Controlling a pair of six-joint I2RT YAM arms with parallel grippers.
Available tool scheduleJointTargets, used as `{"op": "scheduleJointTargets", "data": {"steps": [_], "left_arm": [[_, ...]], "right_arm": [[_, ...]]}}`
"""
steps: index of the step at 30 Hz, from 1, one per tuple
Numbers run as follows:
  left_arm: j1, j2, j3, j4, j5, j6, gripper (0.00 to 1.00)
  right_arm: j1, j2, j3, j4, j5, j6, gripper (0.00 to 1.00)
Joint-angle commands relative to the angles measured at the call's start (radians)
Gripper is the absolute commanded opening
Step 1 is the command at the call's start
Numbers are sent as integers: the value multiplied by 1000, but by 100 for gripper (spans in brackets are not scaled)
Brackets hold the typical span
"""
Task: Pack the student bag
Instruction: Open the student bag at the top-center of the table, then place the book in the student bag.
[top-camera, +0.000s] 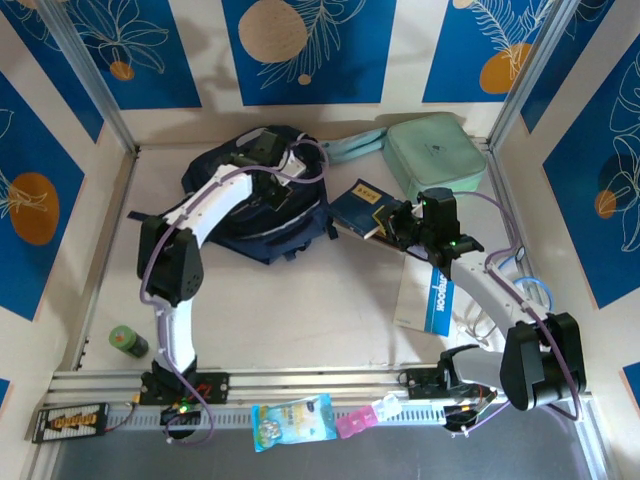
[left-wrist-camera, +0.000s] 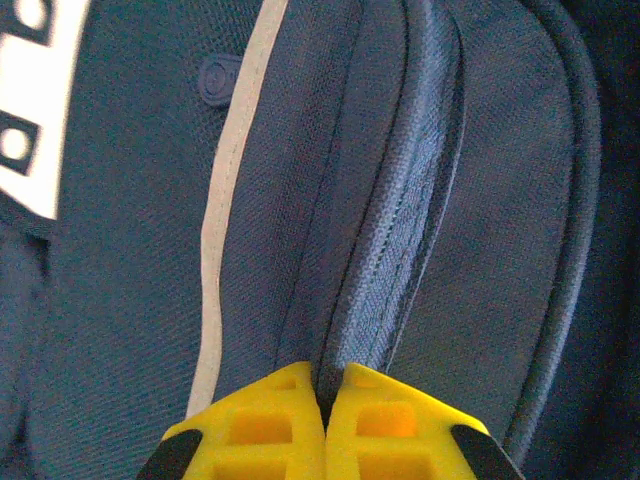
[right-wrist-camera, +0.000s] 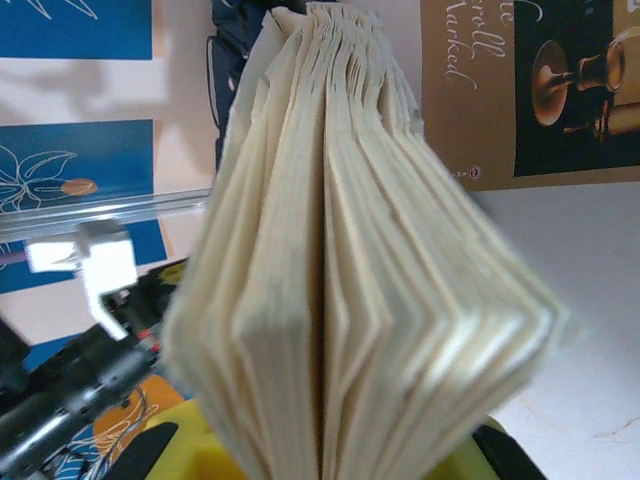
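Note:
The student bag (top-camera: 250, 215), a dark navy backpack, lies at the back left of the table. My left gripper (top-camera: 277, 176) is down on its top. In the left wrist view the yellow fingers (left-wrist-camera: 262, 425) are shut on a raised fold of the student bag (left-wrist-camera: 400, 220) beside a zip seam, with a pale stripe (left-wrist-camera: 225, 220) to the left. My right gripper (top-camera: 398, 226) holds a dark blue book (top-camera: 362, 207) just right of the bag. Up close the book (right-wrist-camera: 340, 250) fans its cream pages upward out of the shut right gripper (right-wrist-camera: 322, 462).
A mint green zip case (top-camera: 436, 156) sits at the back right. A white and blue booklet (top-camera: 428, 298) lies near the right arm. A green can (top-camera: 128, 341) stands at the front left. A snack packet (top-camera: 292, 420) and a pink item (top-camera: 356, 421) rest on the front rail.

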Motion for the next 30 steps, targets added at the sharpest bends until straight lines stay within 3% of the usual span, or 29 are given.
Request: {"op": "scheduleJointTargets", "data": {"steps": [1,9,15,24,30], "left_arm": [[10,-109,-10,85,-13,-71,0],[10,-197,-39,149,10,-156,0],[9,-211,-9,155,9,-205,0],[-7,-315,-14,221,31,-243,0],[-10,-373,-28,244,35,-254,0]], "right_arm": [[-6,-48,-18,25,14,-31,9],[-3,-137,-79,144,5,-85,10],[1,-192,-72,124,19,-133,10],[129,-54,16,83,-16,-145,10],[208,101,97,175,-65,-108,10]]}}
